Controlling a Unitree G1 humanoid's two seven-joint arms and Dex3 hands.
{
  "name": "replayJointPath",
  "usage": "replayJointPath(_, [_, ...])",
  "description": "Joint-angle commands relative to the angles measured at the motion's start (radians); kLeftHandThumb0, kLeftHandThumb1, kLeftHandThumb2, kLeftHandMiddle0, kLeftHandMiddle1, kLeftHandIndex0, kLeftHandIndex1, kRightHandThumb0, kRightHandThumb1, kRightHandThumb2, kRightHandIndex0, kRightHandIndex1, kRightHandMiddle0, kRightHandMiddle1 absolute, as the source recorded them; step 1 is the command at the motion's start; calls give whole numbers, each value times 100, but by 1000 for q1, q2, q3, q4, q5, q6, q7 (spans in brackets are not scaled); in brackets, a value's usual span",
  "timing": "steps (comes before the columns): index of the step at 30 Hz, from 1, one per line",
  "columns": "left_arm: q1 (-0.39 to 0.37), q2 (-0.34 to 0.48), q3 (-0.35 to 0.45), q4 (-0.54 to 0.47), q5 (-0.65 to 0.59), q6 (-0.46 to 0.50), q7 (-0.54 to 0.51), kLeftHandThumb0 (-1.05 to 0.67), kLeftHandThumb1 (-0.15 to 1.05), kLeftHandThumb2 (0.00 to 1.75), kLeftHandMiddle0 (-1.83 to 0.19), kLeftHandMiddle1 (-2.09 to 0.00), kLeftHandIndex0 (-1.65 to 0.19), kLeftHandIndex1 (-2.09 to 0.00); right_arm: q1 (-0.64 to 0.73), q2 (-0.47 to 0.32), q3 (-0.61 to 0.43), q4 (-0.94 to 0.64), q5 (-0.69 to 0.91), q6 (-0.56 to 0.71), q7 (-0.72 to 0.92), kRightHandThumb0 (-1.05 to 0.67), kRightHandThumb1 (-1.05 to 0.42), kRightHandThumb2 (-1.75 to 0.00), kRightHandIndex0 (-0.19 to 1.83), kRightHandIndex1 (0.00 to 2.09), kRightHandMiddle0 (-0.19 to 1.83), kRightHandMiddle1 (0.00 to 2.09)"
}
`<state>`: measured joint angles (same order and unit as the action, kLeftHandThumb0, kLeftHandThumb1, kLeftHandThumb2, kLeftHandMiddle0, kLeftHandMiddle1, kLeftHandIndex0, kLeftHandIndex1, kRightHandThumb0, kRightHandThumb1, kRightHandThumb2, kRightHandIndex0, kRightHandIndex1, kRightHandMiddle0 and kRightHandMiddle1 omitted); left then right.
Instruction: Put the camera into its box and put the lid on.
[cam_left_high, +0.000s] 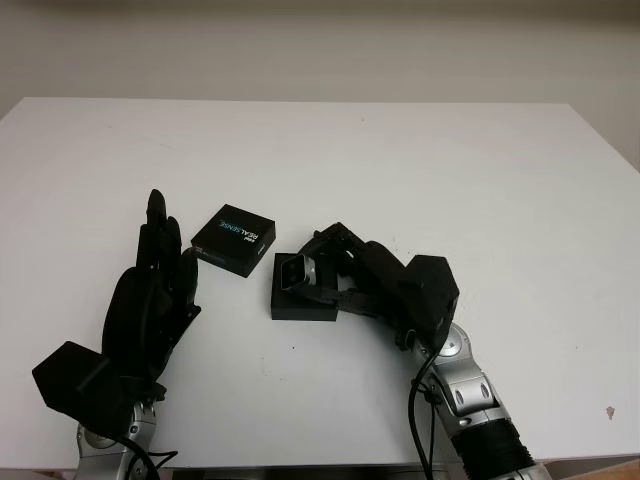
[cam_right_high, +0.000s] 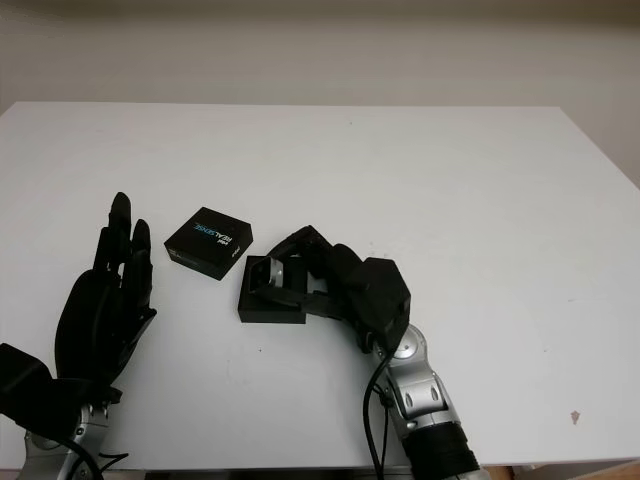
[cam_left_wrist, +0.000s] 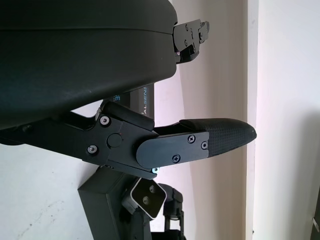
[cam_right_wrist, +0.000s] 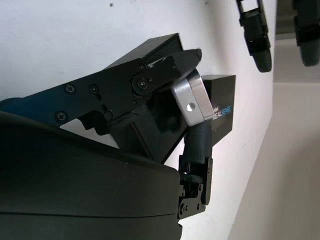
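1. your right hand (cam_left_high: 330, 272) has its fingers clenched around the small silver metal-cased camera (cam_left_high: 294, 272), holding it tilted over the open black rectangular box (cam_left_high: 300, 300), a little left of centre in the frame.
2. judge the camera as stiff, dense for its size and smooth-sided, so it could slip; its lens face looks like the fragile part. the hold across the metal ends seems the right one, away from the lenses.
3. the box looks light and rigid, likely to slide if you press the camera down at an angle.
4. the flat black printed lid (cam_left_high: 234, 240) lies just up and left of the box, apart from it. it should be light; take it by its edges.
5. your left hand (cam_left_high: 160, 290) is open at the lower left, beside the lid, holding nothing.
6. the white desk (cam_left_high: 450, 170) is smooth and flat, with a pale wall along the top of the frame.
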<state>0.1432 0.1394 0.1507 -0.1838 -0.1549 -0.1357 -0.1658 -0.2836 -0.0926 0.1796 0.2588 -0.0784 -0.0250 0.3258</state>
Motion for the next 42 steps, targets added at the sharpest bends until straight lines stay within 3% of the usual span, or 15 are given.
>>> replayJointPath(1, [5,2,-1,-20,6,-6,1,-81,105,56,19,0,19,0,10,-12,18,8,-20,-26,-1,-45,-102,-5,16,7,13,172])
replayJointPath(3, [5,3,0,-20,3,-8,-1,-81,105,55,19,0,19,0,6,-28,24,3,-39,-38,-3,-47,-101,-5,12,5,8,164])
replayJointPath(4, [6,6,0,-22,4,-6,-3,-81,105,55,19,0,19,0,2,-41,29,-8,-56,-37,-2,-52,-100,-5,7,3,-3,140])
replayJointPath(8, [7,10,0,-24,10,-5,-2,-80,105,55,19,0,19,0,-3,-69,32,-48,-76,-16,9,-59,-96,-5,-11,3,-2,59])
replayJointPath(11, [6,12,1,-22,11,-4,-2,-81,105,55,19,0,19,0,-6,-81,29,-65,-78,-19,9,-61,-95,-5,-18,3,1,38])
replayJointPath(30, [3,9,-1,-21,10,-4,1,-80,105,54,19,0,19,0,1,-90,26,-126,-87,7,-15,-61,-99,-7,-12,8,7,29])
replayJointPath(36, [8,7,-5,-21,20,-10,7,-80,105,54,19,0,19,0,56,-230,113,-198,-367,-385,-148,-67,-105,-22,-5,9,-5,19])
replayJointPath(42, [4,1,-8,-16,27,-13,10,-80,105,55,19,0,19,0,97,-287,152,-259,-593,-517,-276,-76,-105,-34,-7,7,-8,17])
